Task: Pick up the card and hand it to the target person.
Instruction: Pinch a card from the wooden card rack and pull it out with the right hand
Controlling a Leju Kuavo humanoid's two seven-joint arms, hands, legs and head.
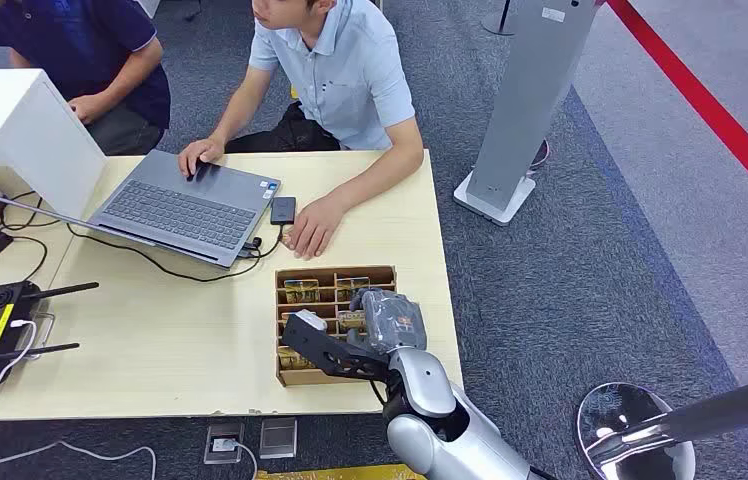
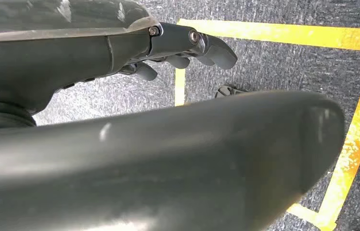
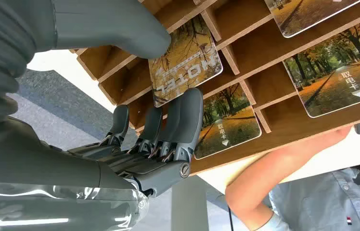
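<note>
In your head view the right robot hand (image 1: 390, 322) covers the lower right compartments of the wooden card box (image 1: 386, 272), so you can't see the cards beneath it. The print on the cards there is too small to read. At the top edge, both people's heads are cut off. In your left wrist view the left robot hand (image 2: 187, 48) is in plain view, and the dark blurred bulk is its thumb.
</note>
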